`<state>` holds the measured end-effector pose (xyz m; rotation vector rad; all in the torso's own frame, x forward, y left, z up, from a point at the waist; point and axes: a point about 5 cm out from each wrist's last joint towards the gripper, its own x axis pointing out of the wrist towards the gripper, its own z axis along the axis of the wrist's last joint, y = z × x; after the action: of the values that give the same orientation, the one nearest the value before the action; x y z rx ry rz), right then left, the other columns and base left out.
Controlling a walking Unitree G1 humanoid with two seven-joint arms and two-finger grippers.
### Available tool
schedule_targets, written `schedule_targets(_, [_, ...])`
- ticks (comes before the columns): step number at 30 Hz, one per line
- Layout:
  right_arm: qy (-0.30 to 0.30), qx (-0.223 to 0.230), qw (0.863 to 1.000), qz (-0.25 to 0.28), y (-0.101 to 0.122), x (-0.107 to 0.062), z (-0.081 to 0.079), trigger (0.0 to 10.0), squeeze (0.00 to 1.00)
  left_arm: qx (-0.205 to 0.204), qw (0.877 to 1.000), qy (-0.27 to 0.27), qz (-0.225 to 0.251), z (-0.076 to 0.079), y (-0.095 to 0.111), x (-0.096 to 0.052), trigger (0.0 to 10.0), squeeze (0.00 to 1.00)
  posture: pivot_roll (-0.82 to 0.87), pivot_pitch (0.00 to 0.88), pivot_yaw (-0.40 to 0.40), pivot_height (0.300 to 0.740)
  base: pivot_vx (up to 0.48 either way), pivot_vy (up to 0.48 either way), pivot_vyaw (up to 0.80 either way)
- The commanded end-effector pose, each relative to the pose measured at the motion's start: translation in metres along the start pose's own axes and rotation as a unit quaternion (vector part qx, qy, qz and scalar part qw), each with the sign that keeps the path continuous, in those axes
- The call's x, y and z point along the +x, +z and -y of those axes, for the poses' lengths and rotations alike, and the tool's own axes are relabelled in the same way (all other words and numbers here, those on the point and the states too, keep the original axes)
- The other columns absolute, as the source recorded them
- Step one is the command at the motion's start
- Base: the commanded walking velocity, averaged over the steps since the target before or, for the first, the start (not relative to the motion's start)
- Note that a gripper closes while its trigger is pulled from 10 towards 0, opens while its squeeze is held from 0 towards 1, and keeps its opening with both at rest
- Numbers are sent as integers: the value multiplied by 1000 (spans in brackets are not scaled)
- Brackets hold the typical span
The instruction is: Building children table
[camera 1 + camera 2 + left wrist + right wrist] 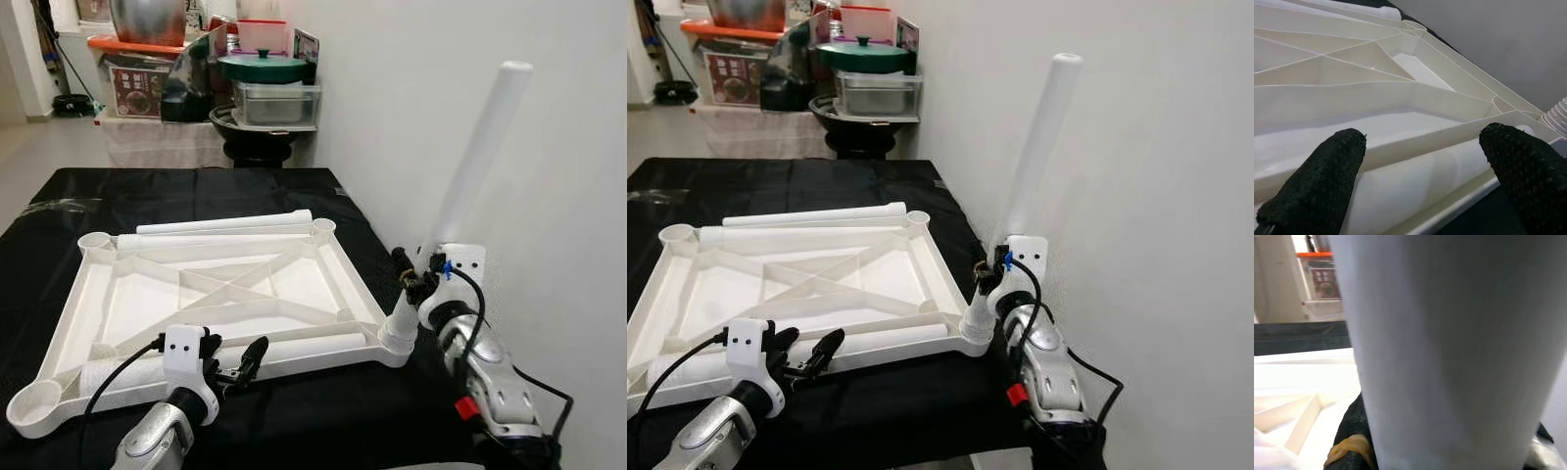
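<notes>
An upturned white plastic tabletop (196,294), ribbed underside facing up, lay on a table covered with black cloth (196,186); all places below are given relative to this tabletop. A round socket (37,399) stood at each of its corners. Two loose white legs (225,223) lay side by side along its far edge, and a third loose leg (304,345) lay inside its near edge.

At the near corner beside the wall, a fourth leg (480,147) stood seated in the socket, tilted away from the tabletop toward the white wall (549,196). The right gripper (419,274) was clamped around the lower part of this standing leg, just above the ribbed end (400,328) entering the socket. In the right wrist view the leg's (1449,347) white shaft passed close before the camera, with a black finger (1354,431) pressed against it.

The left gripper (235,364) hovered over the near edge of the tabletop, its fingers (1317,186) spread apart and holding nothing, with the lying leg (1415,186) below and between them.

Beyond the tabletop's far edge, a second surface carried stacked household containers, among them a green lidded pot (265,67) and a clear plastic box (277,103).
</notes>
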<state>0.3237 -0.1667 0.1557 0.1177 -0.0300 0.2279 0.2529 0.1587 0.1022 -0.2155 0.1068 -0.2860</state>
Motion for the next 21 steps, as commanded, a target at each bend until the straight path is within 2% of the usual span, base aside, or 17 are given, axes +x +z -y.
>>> schedule_targets(1, [47,47,989,-128,-54,-12,-17,10000,0,2,1000,-3,-10,-1,-4,1,10000,0,59,0,-85,740,0,0,0])
schedule_targets(3, [70,52,988,-126,-53,-11,-22,10000,0,2,1000,-4,-11,-1,-4,1,10000,0,59,0,-84,740,0,0,0])
schedule_targets(4, [125,70,984,-107,-43,-10,-37,10000,0,2,1000,-5,-11,-1,-3,2,10000,0,62,0,-83,740,0,0,0])
schedule_targets(5, [125,70,984,-107,-43,-10,-37,10000,0,2,1000,-5,-11,-1,-3,2,10000,0,62,0,-83,740,0,0,0])
schedule_targets(8, [207,92,971,-74,-27,-13,-61,10000,0,2,1000,-6,-11,-2,-2,1,10000,0,65,0,-81,740,0,0,0])
schedule_targets(9, [207,92,971,-74,-27,-13,-61,10000,0,2,1000,-6,-11,-2,-2,1,10000,0,65,0,-81,740,0,0,0])
schedule_targets(10, [236,100,965,-62,-21,-15,-71,10000,0,2,1000,-6,-12,-2,-2,1,10000,0,66,0,-81,740,0,0,0])
schedule_targets(11, [236,100,965,-62,-21,-15,-71,10000,0,2,1000,-6,-12,-2,-2,1,10000,0,66,0,-81,740,0,0,0])
schedule_targets(12, [280,107,953,-45,-13,-18,-87,10000,0,2,1000,-5,-11,-3,-1,1,10000,0,71,0,-80,740,0,0,0])
schedule_targets(21, [334,92,937,-40,-13,-14,-112,10000,0,6,1000,0,-3,-5,4,3,10000,0,84,0,-84,740,0,0,0])
